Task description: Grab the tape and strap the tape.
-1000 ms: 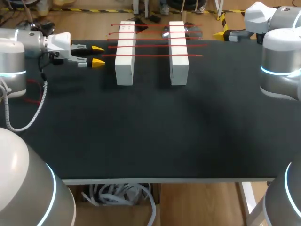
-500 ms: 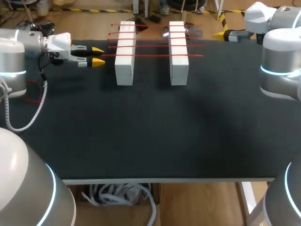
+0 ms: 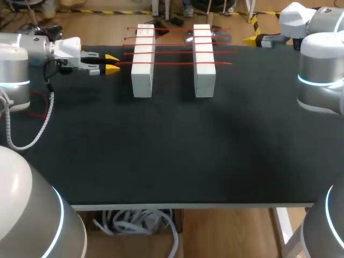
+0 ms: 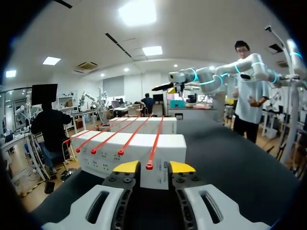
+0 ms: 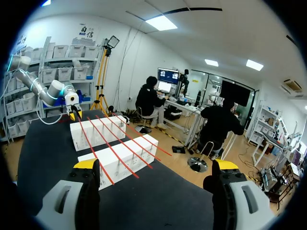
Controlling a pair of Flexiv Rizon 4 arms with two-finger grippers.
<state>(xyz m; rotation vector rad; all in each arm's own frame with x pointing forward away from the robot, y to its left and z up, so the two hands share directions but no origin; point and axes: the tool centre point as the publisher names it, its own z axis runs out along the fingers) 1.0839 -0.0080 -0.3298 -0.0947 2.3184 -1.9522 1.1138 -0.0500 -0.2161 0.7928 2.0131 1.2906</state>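
Currently, on the black table (image 3: 161, 156), two white blocks stand side by side with their long axes running near-to-far: left block (image 3: 142, 75), right block (image 3: 205, 75). Five red tapes lie flat over both blocks, long axes side to side, square to the blocks and parallel to each other.

The nearest tape (image 3: 172, 63) crosses close to the blocks' near ends. Its left end overhangs the left block and points straight into the left gripper (image 3: 112, 63). That gripper's jaws are apart, one yellow tip on each side of the tape end. The left wrist view shows a gap on both sides, so no contact.

The other four tapes (image 3: 172, 52) step back toward the table's far edge. The farthest is hard to separate from the floor behind.

The right gripper (image 5: 156, 165) hangs at the far right corner, well apart from the tape ends, jaws wide apart with nothing between. The head view shows only one of its yellow tips; the other is hidden.
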